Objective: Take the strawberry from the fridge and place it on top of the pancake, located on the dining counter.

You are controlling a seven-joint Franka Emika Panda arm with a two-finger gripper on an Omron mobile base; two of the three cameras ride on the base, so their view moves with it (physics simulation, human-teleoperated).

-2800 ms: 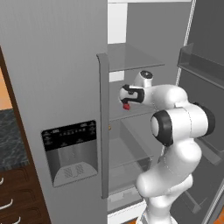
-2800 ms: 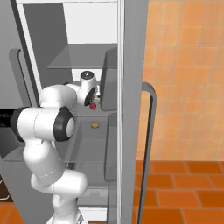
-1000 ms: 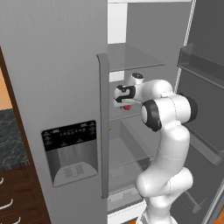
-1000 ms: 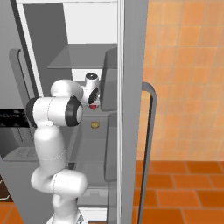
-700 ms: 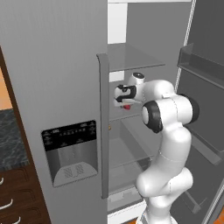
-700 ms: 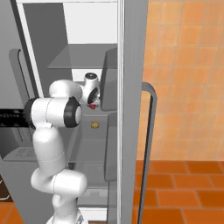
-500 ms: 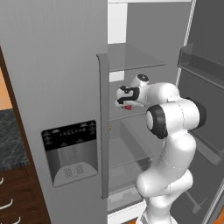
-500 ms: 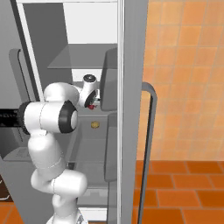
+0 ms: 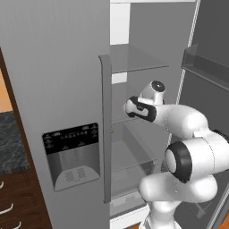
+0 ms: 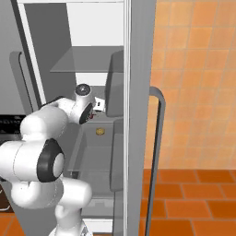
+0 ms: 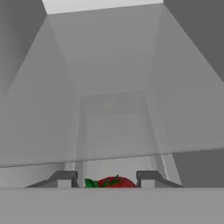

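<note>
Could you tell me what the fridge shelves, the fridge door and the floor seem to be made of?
The fridge shelf looks like glass: thin, smooth and see-through. The fridge door looks like brushed grey metal or painted steel, flat and matte, with a glossy black plastic-looking dispenser panel. The floor appears to be orange ceramic tile, judging by its grid of grout lines.

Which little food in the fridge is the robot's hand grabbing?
The red strawberry, sitting between the gripper fingers. The small yellowish item lies alone on the shelf below.
</note>
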